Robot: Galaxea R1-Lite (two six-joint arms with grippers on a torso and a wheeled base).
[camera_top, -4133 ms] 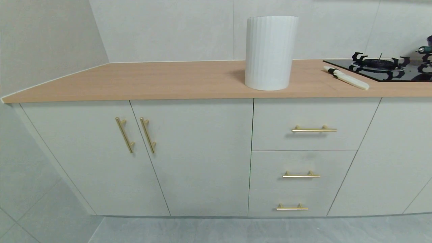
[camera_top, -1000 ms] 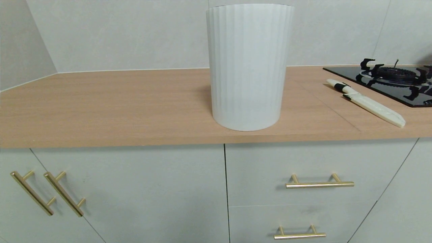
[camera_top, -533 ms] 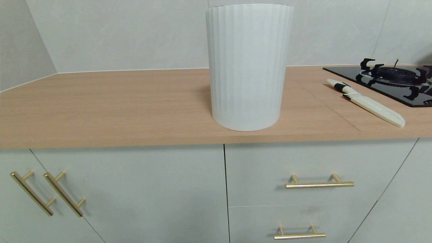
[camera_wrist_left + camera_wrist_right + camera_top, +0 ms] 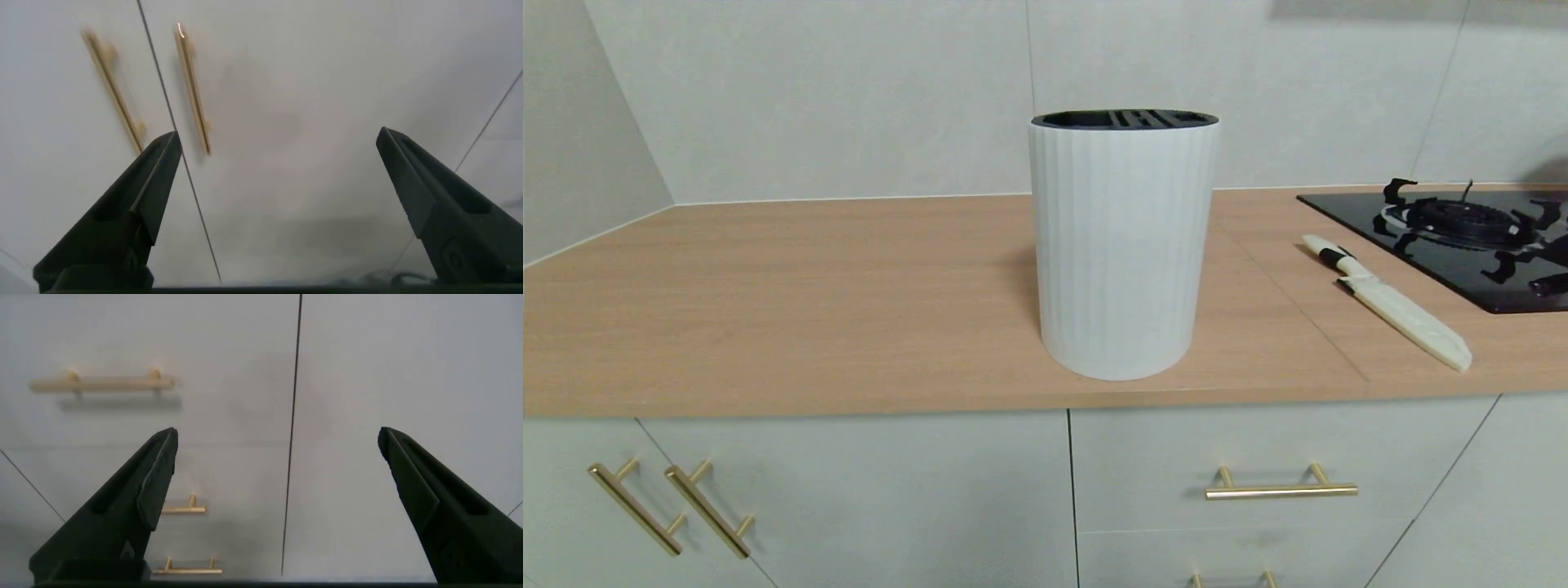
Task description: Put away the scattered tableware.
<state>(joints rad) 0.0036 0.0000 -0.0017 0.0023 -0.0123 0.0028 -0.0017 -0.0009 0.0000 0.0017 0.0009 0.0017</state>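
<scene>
Cream-white with a black band at its handle, a kitchen knife (image 4: 1388,304) lies flat on the wooden worktop (image 4: 809,294) at the right of the head view. It sits between the tall white ribbed knife block (image 4: 1123,245) at centre frame and the black glass gas hob (image 4: 1437,257) at far right. The left gripper (image 4: 278,137) faces pale brass-handled cabinet doors (image 4: 327,98), jaws spread wide. The right gripper (image 4: 276,434) faces pale drawer fronts (image 4: 212,408), jaws equally spread.

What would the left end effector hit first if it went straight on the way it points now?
Most likely the flat face of the cabinet door, close beside the gold handle. The way to it looks free, though the distance is unclear.
</scene>
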